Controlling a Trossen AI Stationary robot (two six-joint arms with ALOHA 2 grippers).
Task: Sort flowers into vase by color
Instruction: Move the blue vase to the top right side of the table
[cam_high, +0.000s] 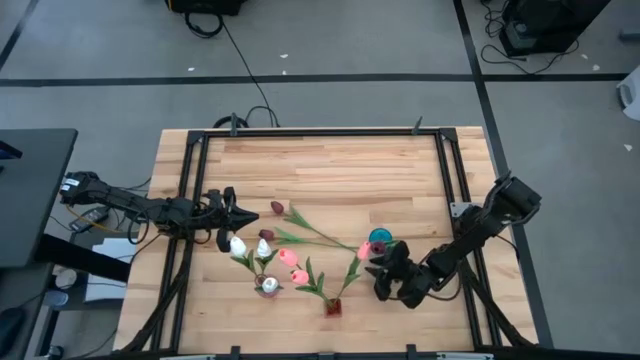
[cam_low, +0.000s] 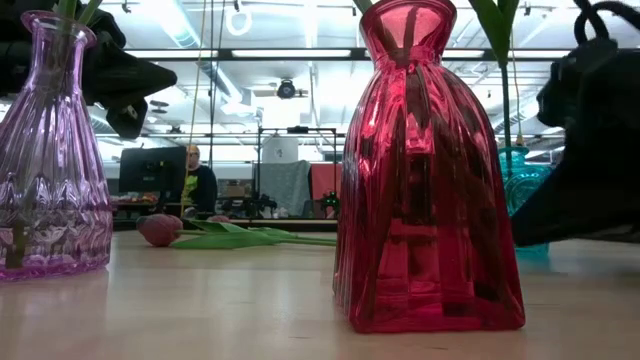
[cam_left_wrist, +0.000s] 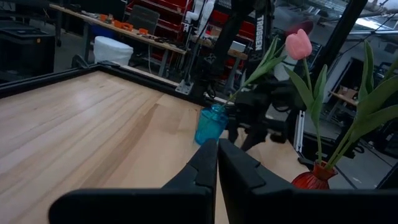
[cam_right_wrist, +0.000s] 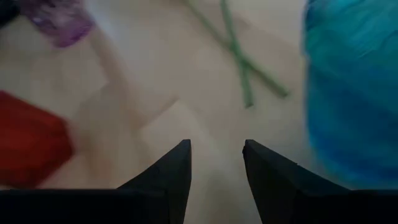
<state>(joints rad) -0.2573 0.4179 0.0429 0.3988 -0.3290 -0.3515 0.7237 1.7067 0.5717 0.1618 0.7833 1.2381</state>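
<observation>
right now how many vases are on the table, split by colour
purple vase: 1
red vase: 1
teal vase: 1
total: 3

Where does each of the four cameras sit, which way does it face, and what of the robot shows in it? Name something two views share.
High: overhead, straight down; both arms, left gripper, right gripper.
Low: table height, level across; red vase, purple vase, dark arm parts.
Left wrist: past its shut fingers toward the blue vase.
Right wrist: down past its open fingers at the table.
Shared: the blue vase, in all four.
</observation>
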